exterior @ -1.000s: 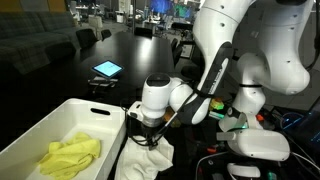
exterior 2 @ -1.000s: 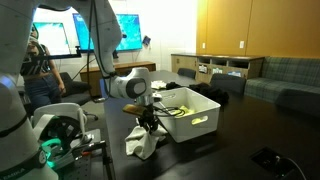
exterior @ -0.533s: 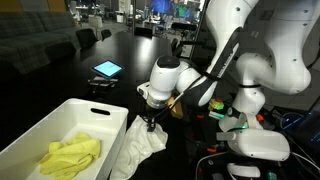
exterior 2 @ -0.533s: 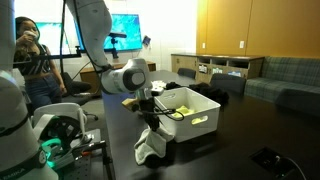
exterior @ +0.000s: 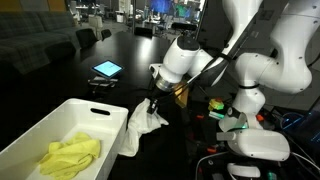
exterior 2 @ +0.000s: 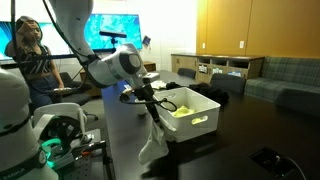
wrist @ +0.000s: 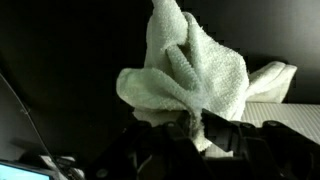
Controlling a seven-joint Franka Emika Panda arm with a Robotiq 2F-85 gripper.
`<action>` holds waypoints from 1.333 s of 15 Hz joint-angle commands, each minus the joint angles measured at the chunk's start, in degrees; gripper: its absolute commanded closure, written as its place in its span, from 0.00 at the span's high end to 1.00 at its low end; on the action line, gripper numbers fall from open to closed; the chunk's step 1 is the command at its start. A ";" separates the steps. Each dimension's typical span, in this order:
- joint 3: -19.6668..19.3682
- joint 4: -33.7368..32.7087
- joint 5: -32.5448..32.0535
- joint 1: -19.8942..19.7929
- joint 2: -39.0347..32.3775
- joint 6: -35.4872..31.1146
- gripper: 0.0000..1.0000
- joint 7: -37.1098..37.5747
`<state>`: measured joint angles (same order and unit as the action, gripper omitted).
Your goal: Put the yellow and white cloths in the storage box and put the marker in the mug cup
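The gripper (exterior: 151, 103), pinched tight on the white cloth (exterior: 140, 128) (nubby terry, bunched into folds), holds it dangling beside the finely ribbed storage box (exterior: 95, 104), seemingly off the table (exterior: 130, 55).

Pale yellow fabric cloth (exterior: 70, 155) lies inside large rectangular white plastic storage box (exterior: 100, 122) on dark table (exterior: 130, 55); white fabric cloth (exterior: 140, 128) hangs just beside the box's outer wall.

No readable text, labels, brands or numbers anywhere except "EMIKA" on the white arm. The lit tablet (exterior: 107, 69) and the big screen (exterior 2: 112, 28) glow blue, but whatever they show is too small and blurred to read.
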<state>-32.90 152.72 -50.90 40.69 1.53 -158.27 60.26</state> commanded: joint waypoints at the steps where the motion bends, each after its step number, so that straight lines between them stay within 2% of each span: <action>1: 0.22 4.76 -8.48 -1.69 14.29 5.13 0.09 5.58; 2: 0.35 5.95 -6.90 -1.33 16.93 6.99 0.08 1.08; 3: 11.24 6.42 -2.73 -11.45 17.02 6.85 0.08 -2.84; 4: 13.57 6.30 0.13 -12.60 17.23 7.73 0.08 -4.92; 5: 6.32 4.55 1.12 -4.12 16.47 9.49 0.08 -6.42; 6: 19.89 3.76 8.39 -15.52 13.01 9.19 0.08 -9.88; 7: 11.40 1.06 8.56 -4.93 10.95 12.69 0.08 -9.14; 8: 24.16 0.14 13.90 -15.93 8.46 13.61 0.08 -11.34; 9: 26.34 -3.68 15.72 -15.34 2.93 15.40 0.08 -10.27; 10: 21.38 -5.84 14.74 -8.92 0.26 18.16 0.08 -9.46; 11: 31.94 -7.89 19.27 -17.95 -2.50 17.84 0.14 -14.27; 12: 33.56 -10.49 19.19 -18.31 -5.15 19.86 0.38 -14.40; 14: 37.13 -14.34 18.90 -20.25 -8.84 21.58 0.42 -17.08; 17: 39.21 -17.36 17.32 -21.42 -11.50 23.45 0.64 -19.83; 20: 40.05 -19.12 17.56 -22.06 -13.27 23.09 0.86 -26.12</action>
<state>5.55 136.46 -33.33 20.11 -9.97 -136.33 39.97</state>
